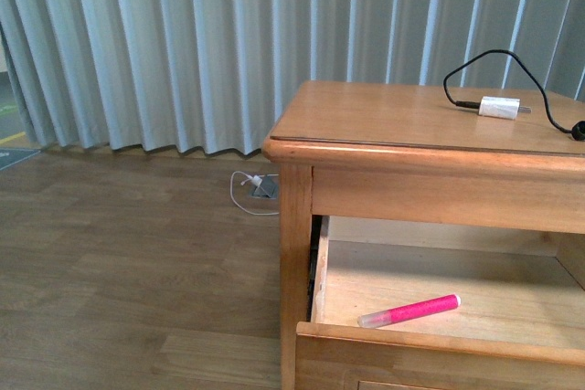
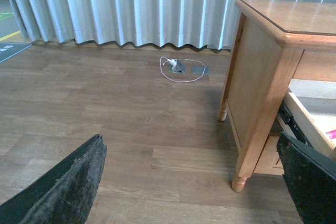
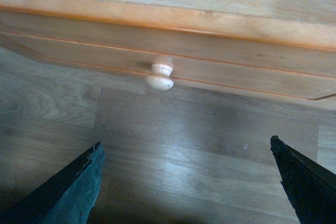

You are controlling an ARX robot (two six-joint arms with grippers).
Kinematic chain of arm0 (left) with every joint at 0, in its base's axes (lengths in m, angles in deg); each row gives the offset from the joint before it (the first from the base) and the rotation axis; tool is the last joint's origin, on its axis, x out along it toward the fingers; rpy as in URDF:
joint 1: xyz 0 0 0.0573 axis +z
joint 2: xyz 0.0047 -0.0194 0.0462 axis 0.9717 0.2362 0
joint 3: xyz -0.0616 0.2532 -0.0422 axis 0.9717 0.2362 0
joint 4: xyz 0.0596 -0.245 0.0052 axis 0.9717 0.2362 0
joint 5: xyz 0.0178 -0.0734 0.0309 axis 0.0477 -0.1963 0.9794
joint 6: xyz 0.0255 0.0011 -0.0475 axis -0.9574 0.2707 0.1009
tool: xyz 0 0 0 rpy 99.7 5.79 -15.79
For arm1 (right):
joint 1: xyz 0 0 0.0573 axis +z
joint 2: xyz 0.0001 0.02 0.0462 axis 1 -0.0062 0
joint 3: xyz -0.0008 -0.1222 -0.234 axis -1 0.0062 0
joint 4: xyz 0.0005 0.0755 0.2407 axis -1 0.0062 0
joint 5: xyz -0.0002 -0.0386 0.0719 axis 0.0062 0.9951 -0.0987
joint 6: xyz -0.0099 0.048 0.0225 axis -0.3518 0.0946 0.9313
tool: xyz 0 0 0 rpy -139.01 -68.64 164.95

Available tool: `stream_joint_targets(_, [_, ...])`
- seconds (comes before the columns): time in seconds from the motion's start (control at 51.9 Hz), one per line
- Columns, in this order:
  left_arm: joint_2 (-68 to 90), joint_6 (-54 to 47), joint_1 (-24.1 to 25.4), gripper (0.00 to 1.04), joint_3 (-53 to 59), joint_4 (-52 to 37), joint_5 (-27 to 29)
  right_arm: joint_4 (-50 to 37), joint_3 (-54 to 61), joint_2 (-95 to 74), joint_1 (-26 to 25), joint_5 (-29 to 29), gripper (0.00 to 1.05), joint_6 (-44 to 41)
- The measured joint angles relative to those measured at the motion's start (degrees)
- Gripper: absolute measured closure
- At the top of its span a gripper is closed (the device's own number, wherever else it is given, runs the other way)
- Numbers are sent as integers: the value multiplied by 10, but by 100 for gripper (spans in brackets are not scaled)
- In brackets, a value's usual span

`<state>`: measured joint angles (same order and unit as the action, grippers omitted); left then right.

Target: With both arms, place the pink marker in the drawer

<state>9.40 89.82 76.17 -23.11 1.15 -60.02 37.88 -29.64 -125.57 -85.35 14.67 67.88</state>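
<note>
I judge the placing done: the marker (image 1: 409, 310) lies flat inside the open drawer (image 1: 430, 342), away from both hands. My right gripper (image 3: 185, 142), spread and empty, faces the knob (image 3: 160, 75) without touching. The left gripper (image 2: 190, 145), also spread, holds nothing. Only closing may remain.

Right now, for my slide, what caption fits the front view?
Pink marker lies inside the open drawer of a wooden table; a white charger sits on top.

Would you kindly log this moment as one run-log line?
pink marker: lying inside open drawer | left gripper: open, empty, beside table | right gripper: open, empty, before knob
</note>
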Motion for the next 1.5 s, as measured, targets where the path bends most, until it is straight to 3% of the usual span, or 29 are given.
stream_joint_targets(0.424, [0,0,0,6,0,0,0,-181,-83,-252,32,110,8,-11])
stream_joint_targets(1.118, [0,0,0,6,0,0,0,-503,-223,-508,38,139,8,42])
stream_joint_targets(1.503, [0,0,0,6,0,0,0,-582,-259,-565,36,166,8,49])
